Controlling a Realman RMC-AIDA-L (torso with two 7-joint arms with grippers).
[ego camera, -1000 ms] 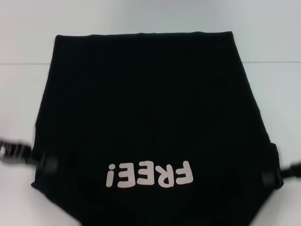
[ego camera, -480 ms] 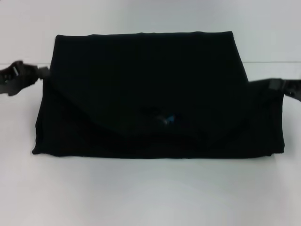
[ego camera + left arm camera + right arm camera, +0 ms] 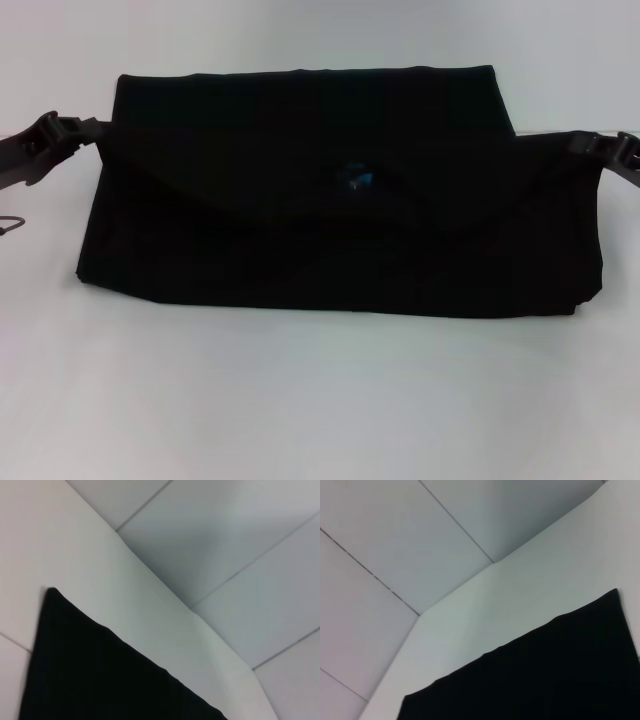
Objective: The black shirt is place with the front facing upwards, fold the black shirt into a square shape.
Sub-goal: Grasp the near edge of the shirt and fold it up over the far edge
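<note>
White tabletop fills the head view, crossed by a thin seam line near its far edge. Left gripper sits at the left side of the black shirt, its dark fingers pinched onto the cloth at the upper left corner of the folded layer. Right gripper mirrors it on the opposite side, closed on the cloth at the upper right, where the fabric is drawn out into a raised point toward the fingers. Both grippers are level with each other, well apart, with the full width of the garment between them.

The shirt lies across the middle of the table as a wide, low band. Its upper layer, held at both ends, is folded over toward the far edge and sags in a shallow curve between the two grippers. A small blue neck label shows near the centre of that layer. The near edge of the shirt runs almost straight, lying flat on the table.

In the left wrist view, one pointed corner of the shirt lies against the pale table. The right wrist view shows another dark edge of the shirt on the table, with grey wall panels beyond.
</note>
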